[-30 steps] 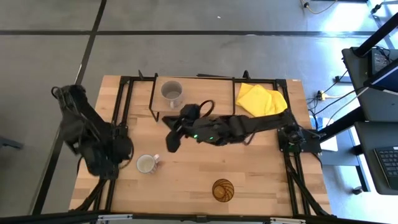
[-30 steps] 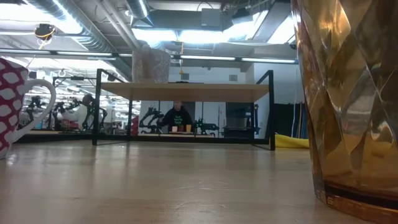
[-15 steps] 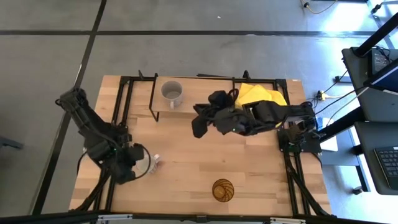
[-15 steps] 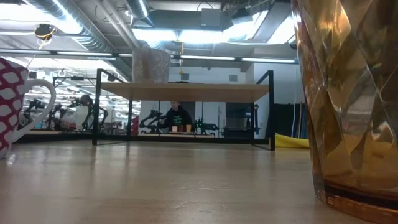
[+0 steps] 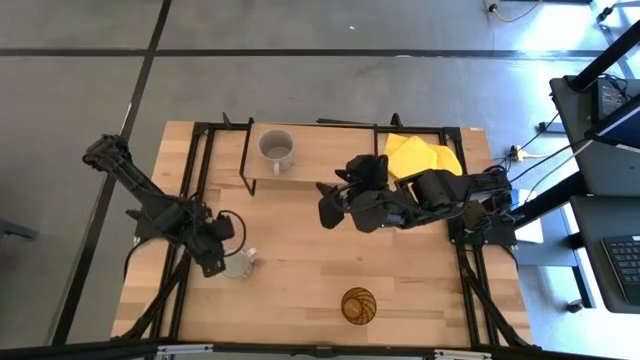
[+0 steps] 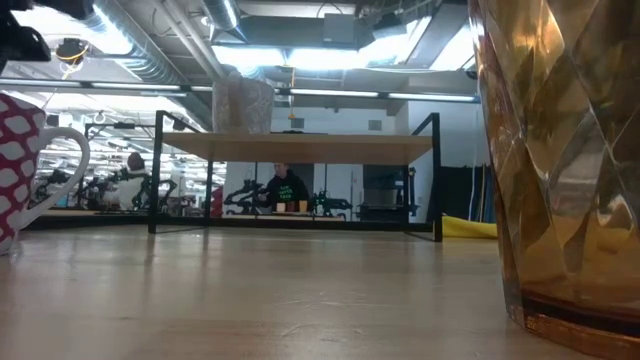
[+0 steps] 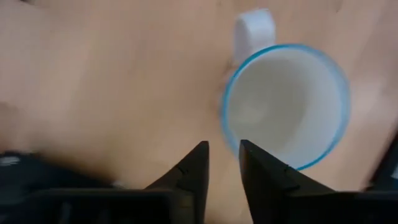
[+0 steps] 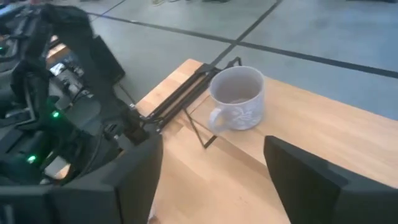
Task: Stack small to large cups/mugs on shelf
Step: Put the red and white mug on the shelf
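My grey mug [image 5: 277, 149] already stands on the shelf [image 5: 330, 150] at twelve o'clock. The white mug [image 5: 238, 264] at eight and the amber tumbler [image 5: 360, 305] at six wait on the bench [image 5: 300, 260]. My left gripper [image 7: 223, 163], slightly parted, hovers over the white mug's rim, gripping nothing. My right gripper [image 5: 328, 208] hangs wide open, empty.

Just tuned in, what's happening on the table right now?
The grey mug already stands on the shelf. The left gripper hovers over the white mug's rim on the table, fingers slightly parted, nothing gripped. The right gripper hangs open and empty in front of the shelf. The amber tumbler waits untouched near the table's front edge.
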Robot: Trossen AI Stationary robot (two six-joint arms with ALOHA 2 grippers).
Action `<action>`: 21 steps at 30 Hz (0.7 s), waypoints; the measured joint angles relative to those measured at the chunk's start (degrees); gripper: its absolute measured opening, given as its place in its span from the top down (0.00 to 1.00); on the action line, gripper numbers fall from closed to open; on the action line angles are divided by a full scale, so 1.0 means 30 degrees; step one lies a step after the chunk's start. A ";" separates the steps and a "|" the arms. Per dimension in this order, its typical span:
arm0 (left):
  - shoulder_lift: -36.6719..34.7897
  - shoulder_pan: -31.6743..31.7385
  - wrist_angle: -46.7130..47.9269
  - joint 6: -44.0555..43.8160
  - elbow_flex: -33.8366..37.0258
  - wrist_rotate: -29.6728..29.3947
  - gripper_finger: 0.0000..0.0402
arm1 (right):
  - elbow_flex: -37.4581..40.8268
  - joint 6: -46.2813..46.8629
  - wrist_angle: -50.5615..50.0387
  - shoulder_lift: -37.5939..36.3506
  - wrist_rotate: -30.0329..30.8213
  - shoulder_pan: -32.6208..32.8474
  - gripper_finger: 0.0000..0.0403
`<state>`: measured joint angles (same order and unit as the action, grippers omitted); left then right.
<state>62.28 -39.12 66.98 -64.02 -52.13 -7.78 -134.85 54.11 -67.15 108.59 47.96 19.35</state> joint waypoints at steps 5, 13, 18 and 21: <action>0.0152 0.0877 -0.1271 -0.0437 0.0223 0.0849 0.72 | 0.0000 0.0968 -0.0808 -0.0004 0.0154 -0.0091 0.29; 0.0234 0.1510 0.0028 -0.2523 0.0231 0.0862 0.72 | 0.0000 0.1115 -0.0512 0.0002 0.0473 -0.0136 0.32; 0.0242 0.1504 -0.0962 -0.3229 0.0231 0.0862 0.72 | 0.0000 0.1115 -0.0386 0.0002 0.0686 -0.0136 0.32; 0.0234 0.1343 -0.1057 -0.3752 0.0410 0.0854 0.72 | 0.0000 0.1115 -0.0269 0.0002 0.0686 -0.0136 0.32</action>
<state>62.98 -35.09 63.81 -75.28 -50.90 -5.22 -134.85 57.45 -67.96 108.60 50.02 18.94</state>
